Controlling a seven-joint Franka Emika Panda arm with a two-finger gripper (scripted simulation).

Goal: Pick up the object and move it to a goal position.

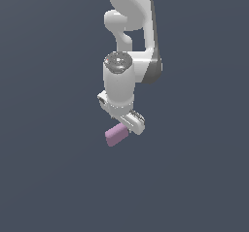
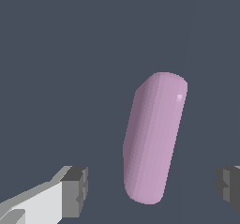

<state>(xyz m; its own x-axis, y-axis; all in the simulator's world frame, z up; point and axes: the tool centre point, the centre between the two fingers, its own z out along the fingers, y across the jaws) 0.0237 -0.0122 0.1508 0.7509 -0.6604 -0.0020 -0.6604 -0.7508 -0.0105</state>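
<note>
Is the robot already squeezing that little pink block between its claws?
No. In the wrist view the gripper is open, and the pink block lies between its fingers with clear gaps on both sides.

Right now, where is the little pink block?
In the exterior view the pink block sits just below the gripper, toward that view's left. The wrist view shows it between the open fingers, untouched.

The object [image 2: 152, 138] lies between the gripper's [image 2: 152, 185] spread fingers [image 2: 75, 190], touching neither, partly under the arm [image 1: 129, 56] in the exterior view.
</note>
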